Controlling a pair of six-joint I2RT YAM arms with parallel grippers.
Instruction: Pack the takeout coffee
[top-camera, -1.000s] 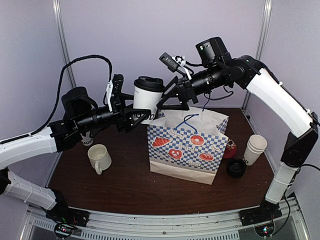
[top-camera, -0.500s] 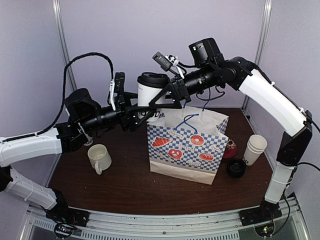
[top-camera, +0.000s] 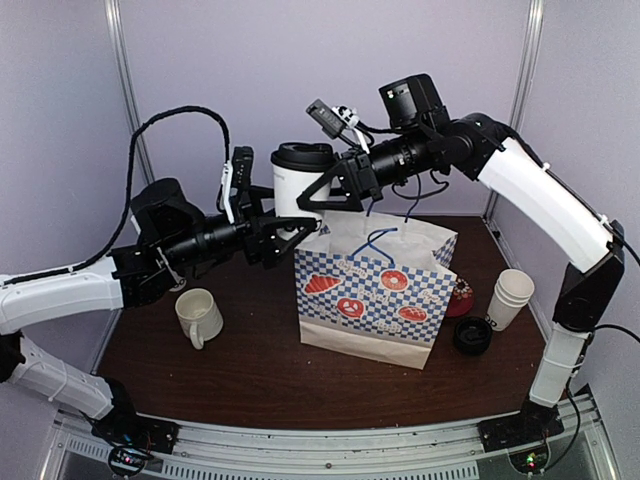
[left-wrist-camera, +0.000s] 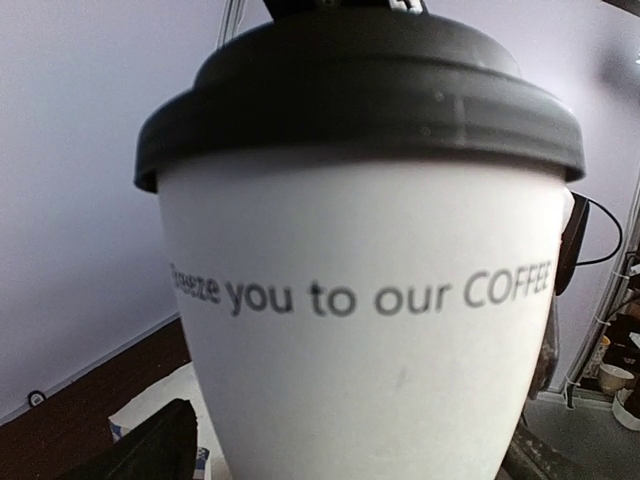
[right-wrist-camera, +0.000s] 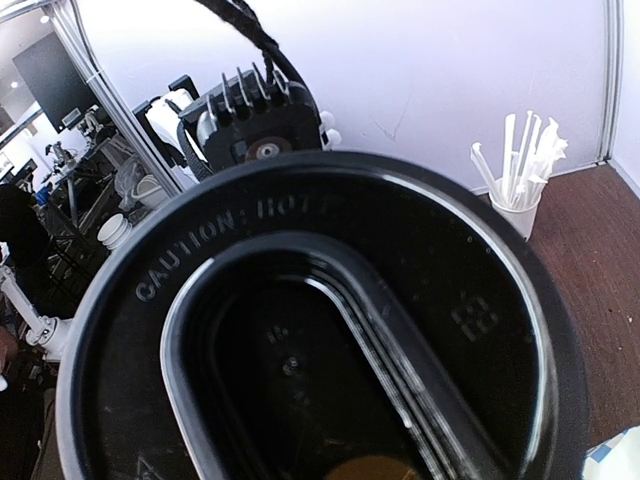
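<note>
White paper under a black plastic lid (top-camera: 303, 156): one takeout coffee (top-camera: 296, 192) hangs upright in the air between the two arms. It is above the left end of the open paper bag (top-camera: 375, 290) and not yet in it. From overhead, the left claw (top-camera: 272, 228) reaches to the cup's lower half and the right claw (top-camera: 335, 186) to its upper half. The fingers of each flank the wall. No view lets me tell whether either claw is clenched on the cup or standing loose around it.

The left wrist camera gives what the overhead cannot: black lettering (left-wrist-camera: 360, 295) across the cup, ending "you to our COFFEE". Dark fingers (left-wrist-camera: 140, 450) sit at the bottom corners, either side of the cup. The right wrist camera looks down on the lid, with "CAUTION: HOT" raised along its rim. Beyond it a white cup of straws (right-wrist-camera: 516, 190) stands near the back wall, its straws hidden from the overhead. The overhead best shows the bag and the bench (top-camera: 240, 370).

Counted there:
- one bag, blue-checked with pastry prints
- one cream mug (top-camera: 198, 316) to its left
- one stack of white paper cups (top-camera: 511, 296) to its right, two rims showing
- one loose black lid (top-camera: 472, 335) just beside the stack
- one more white lettered cup (top-camera: 176, 284), mostly hidden under the left arm
</note>
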